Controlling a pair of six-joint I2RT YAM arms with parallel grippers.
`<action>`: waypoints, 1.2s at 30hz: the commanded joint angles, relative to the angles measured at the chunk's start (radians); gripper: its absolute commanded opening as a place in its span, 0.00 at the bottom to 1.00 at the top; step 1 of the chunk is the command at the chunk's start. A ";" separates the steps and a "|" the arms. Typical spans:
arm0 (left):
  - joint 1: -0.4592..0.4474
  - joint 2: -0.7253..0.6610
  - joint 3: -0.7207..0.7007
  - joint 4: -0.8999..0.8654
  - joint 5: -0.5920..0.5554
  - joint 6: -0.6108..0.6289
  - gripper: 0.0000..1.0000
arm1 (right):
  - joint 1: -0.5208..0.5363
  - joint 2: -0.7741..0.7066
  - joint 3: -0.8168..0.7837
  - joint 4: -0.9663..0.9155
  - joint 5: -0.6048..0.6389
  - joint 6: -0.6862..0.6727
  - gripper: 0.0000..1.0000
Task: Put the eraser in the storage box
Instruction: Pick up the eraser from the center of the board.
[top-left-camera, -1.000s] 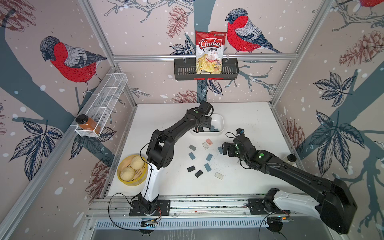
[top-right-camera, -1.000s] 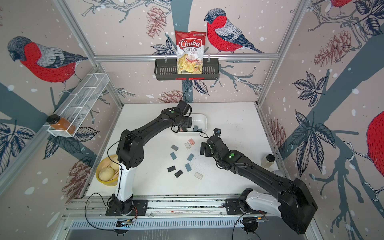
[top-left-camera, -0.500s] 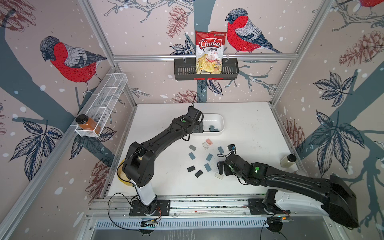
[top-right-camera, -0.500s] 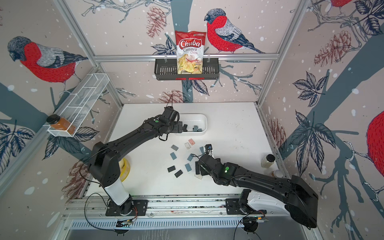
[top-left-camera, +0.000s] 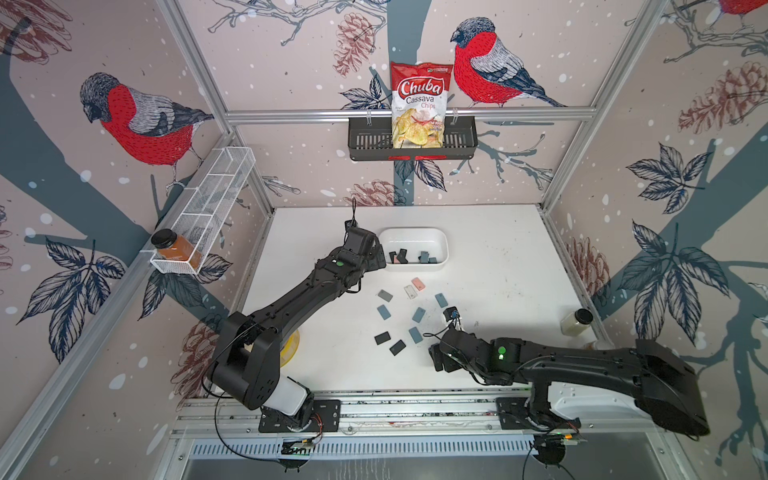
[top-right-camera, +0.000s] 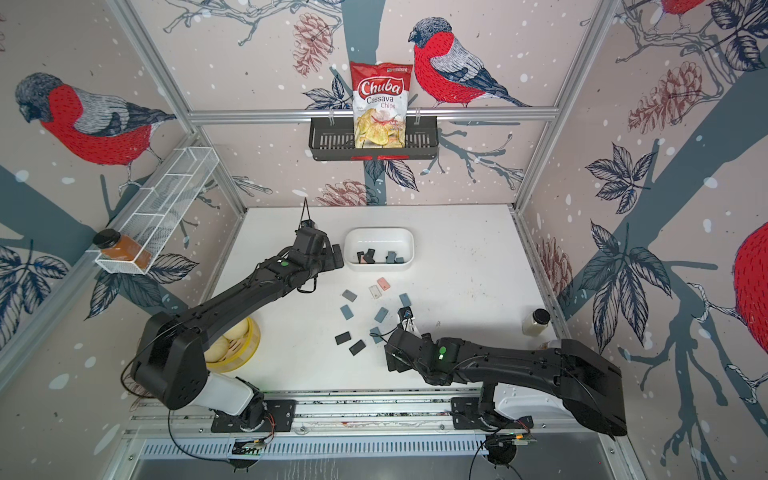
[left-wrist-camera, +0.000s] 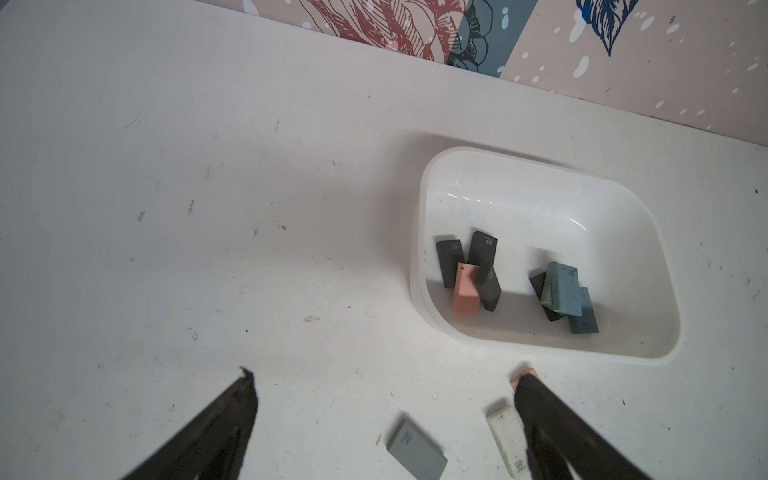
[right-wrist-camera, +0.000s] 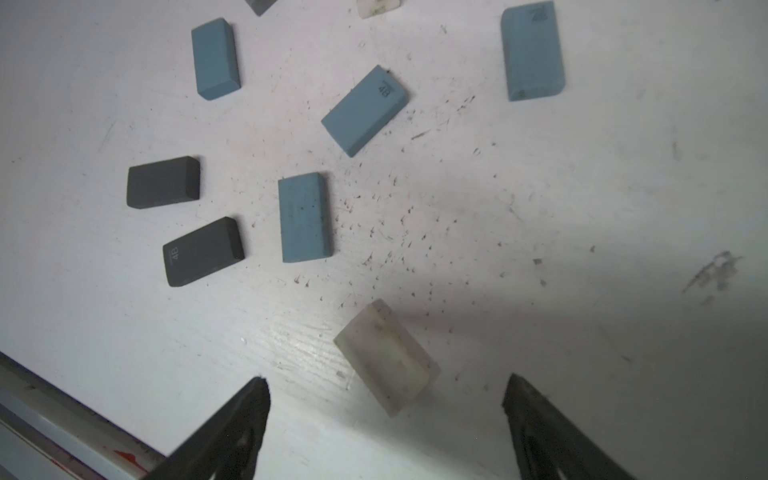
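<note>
The white storage box (top-left-camera: 415, 240) (top-right-camera: 380, 239) (left-wrist-camera: 519, 195) stands at the back middle of the table and holds several black, blue and pink erasers. My left gripper (top-left-camera: 379, 258) (top-right-camera: 335, 255) (left-wrist-camera: 384, 378) is open and empty just beside the box's left end. A translucent white eraser (right-wrist-camera: 386, 357) lies flat on the table right ahead of my right gripper (top-left-camera: 438, 360) (top-right-camera: 392, 359) (right-wrist-camera: 384, 386), which is open; in both top views this gripper hides that eraser. Several loose erasers lie between them, among them a blue one (top-left-camera: 415, 334) (right-wrist-camera: 305, 218) and a black one (top-left-camera: 397, 347) (right-wrist-camera: 203, 251).
A yellow steamer basket (top-right-camera: 249, 345) with buns sits front left under the left arm. A pale jar (top-left-camera: 575, 322) stands by the right wall. A black basket (top-left-camera: 365, 139) with a chips bag hangs on the back wall, a white mesh rack (top-left-camera: 208, 208) on the left wall. The front rail (top-left-camera: 374, 399) is close to the right gripper.
The left gripper has drawn back from over the box to its left side. The right arm has swung toward the table's front, over the white eraser.
</note>
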 joint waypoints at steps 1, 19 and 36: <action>0.005 -0.028 -0.011 0.073 -0.033 -0.016 0.97 | 0.012 0.048 0.014 0.027 -0.010 -0.024 0.91; 0.018 -0.092 -0.033 0.094 -0.031 -0.030 0.97 | 0.015 0.151 0.023 0.088 -0.066 -0.123 0.85; 0.024 -0.102 -0.040 0.102 -0.026 -0.033 0.97 | 0.024 0.209 0.042 0.121 -0.155 -0.132 0.77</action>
